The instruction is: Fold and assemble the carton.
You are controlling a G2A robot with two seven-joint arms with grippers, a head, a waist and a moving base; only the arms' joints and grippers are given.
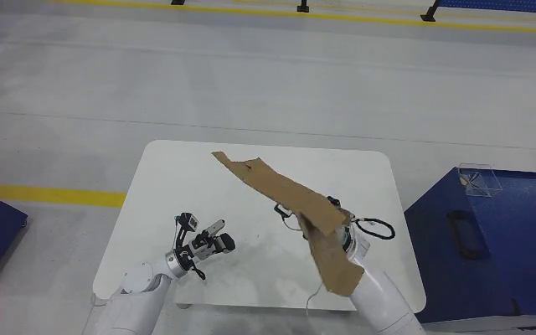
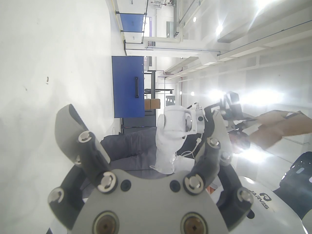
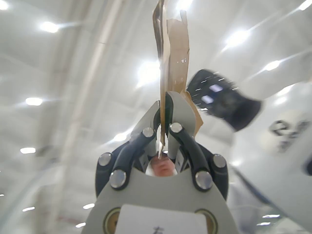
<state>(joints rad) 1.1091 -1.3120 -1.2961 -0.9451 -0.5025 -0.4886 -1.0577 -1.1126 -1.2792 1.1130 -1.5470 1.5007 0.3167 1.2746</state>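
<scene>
Carton [image 1: 289, 198] over white table [image 1: 180, 180], grey floor [image 1: 251, 75]

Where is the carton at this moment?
In the top view the flat carton is held above the right half of the table, clamped in the right hand, apart from the left hand.

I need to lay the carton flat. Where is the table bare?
Bare: the table at far left, between its far edge and the open left claw, and its far-right corner beyond the carton. Crowded: the near edge, with both claws; the right claw holds the carton over the middle.
</scene>
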